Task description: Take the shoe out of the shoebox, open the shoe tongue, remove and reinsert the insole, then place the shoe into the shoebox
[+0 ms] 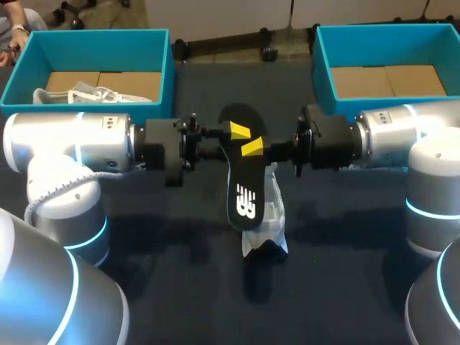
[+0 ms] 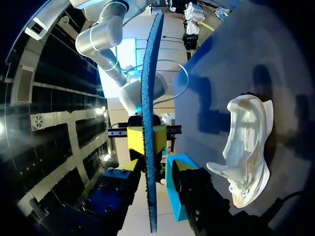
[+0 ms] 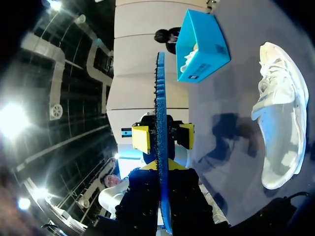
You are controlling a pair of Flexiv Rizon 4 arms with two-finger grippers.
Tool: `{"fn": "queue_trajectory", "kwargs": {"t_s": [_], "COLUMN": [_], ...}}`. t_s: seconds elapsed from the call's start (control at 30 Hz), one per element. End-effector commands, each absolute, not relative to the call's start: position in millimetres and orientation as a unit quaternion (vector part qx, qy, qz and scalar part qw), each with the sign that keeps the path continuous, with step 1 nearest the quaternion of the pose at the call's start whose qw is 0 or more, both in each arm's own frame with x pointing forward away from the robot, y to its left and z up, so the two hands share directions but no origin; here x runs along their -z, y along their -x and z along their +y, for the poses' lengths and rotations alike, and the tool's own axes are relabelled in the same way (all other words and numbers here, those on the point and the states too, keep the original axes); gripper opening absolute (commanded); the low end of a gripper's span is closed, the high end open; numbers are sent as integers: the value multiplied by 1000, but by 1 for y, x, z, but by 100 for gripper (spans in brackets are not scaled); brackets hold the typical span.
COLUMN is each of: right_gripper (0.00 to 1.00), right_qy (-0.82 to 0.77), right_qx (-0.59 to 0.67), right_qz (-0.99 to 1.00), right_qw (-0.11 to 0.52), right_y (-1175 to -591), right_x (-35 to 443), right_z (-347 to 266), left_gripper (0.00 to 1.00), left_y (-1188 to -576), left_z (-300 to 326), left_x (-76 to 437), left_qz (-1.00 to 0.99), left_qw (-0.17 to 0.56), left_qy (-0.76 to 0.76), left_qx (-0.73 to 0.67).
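A black insole (image 1: 244, 194) with a white logo hangs in the air between my two arms, over a white shoe (image 1: 264, 230) that lies on the dark table. My right gripper (image 1: 251, 148) is shut on the insole near its upper end. My left gripper (image 1: 237, 132) faces it from the other side, with one finger on each side of the insole. In the right wrist view the left gripper (image 3: 162, 136) shows gaps to the insole (image 3: 160, 98) on both sides, so it is open. In the left wrist view the right gripper (image 2: 146, 140) pinches the insole's blue edge (image 2: 149, 98), and the shoe (image 2: 246, 147) lies on the table beyond.
A blue shoebox (image 1: 86, 36) at the back left holds another white shoe (image 1: 93, 93). A second blue shoebox (image 1: 323, 65) stands at the back right with only its cardboard floor showing. Both arms are raised over the middle of the table.
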State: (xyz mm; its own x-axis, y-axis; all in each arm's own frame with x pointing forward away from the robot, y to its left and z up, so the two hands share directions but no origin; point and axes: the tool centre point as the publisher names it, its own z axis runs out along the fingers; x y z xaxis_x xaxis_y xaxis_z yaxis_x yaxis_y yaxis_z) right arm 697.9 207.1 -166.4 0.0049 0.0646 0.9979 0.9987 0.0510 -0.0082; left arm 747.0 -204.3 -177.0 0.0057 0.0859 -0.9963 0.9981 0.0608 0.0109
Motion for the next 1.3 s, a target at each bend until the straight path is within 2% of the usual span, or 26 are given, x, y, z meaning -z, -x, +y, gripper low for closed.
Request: {"fn": "queue_trajectory", "kwargs": {"t_s": [0.03,0.23,0.43,0.67,0.7,0.73,0.77,0.8,1.3], "right_gripper": [0,0,0,0,10,44,55,100,100], "right_qy": [505,504,504,503,501,500,499,496,458], "right_qx": [471,472,473,475,476,476,476,477,514], "right_qz": [-526,-526,-525,-525,-527,-530,-531,-536,-629], "right_qw": [497,497,497,496,495,493,492,489,361], "right_y": [-697,-697,-696,-696,-696,-696,-695,-695,-685], "right_x": [167,168,168,168,168,168,168,168,162], "right_z": [209,208,208,207,207,207,206,206,159], "left_gripper": [40,32,0,0,0,0,0,0,0], "left_y": [-744,-741,-740,-743,-743,-744,-744,-744,-732], "left_z": [-205,-206,-207,-209,-208,-208,-208,-207,-198], "left_x": [179,181,182,182,183,183,183,183,184], "left_qz": [534,536,539,541,542,542,543,543,546], "left_qw": [496,492,491,490,489,488,488,488,441], "left_qy": [-507,-507,-505,-500,-499,-499,-499,-499,-489], "left_qx": [461,462,463,467,467,467,467,467,517]}}
